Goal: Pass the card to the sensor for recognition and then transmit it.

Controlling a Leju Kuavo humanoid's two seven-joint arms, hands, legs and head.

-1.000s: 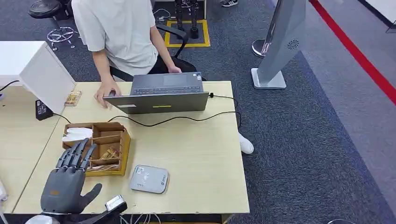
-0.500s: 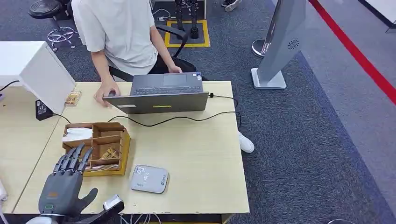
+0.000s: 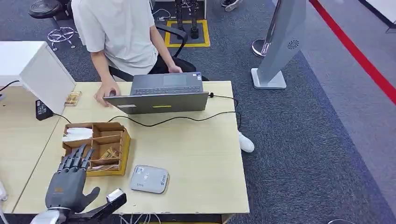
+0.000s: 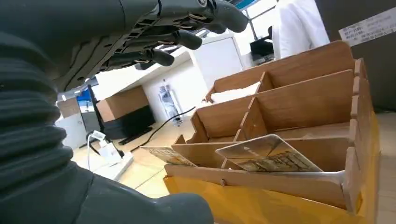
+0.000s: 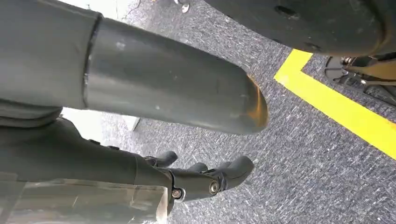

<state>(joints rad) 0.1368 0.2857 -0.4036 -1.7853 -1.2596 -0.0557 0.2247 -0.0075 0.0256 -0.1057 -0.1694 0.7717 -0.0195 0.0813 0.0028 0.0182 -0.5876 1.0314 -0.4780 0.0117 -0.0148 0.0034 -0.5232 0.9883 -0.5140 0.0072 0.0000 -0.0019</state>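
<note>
My left hand [image 3: 70, 184] hovers open over the table's front left corner. Its fingers are stretched out and the fingertips [image 3: 77, 151] reach the near edge of a wooden divided box [image 3: 125, 149]. Cards [image 3: 108, 153] lie in the box's near compartments. In the left wrist view one printed card [image 4: 268, 154] leans in the front compartment, under my spread fingers [image 4: 182, 39] and untouched by them. The sensor, a flat grey-white card reader [image 3: 149, 179], lies on the table just right of the box. My right hand [image 5: 205, 179] hangs over grey carpet, holding nothing.
A person [image 3: 121, 32] sits at the far side with one hand beside an open laptop [image 3: 161, 100]. A black cable [image 3: 187, 118] runs across the table behind the box. A white slanted unit [image 3: 42, 74] stands at the back left. White paper [image 3: 77, 134] fills a far compartment.
My left hand has drawn back a little from the box toward the table's front edge, still open. The box, cards and reader have not moved.
</note>
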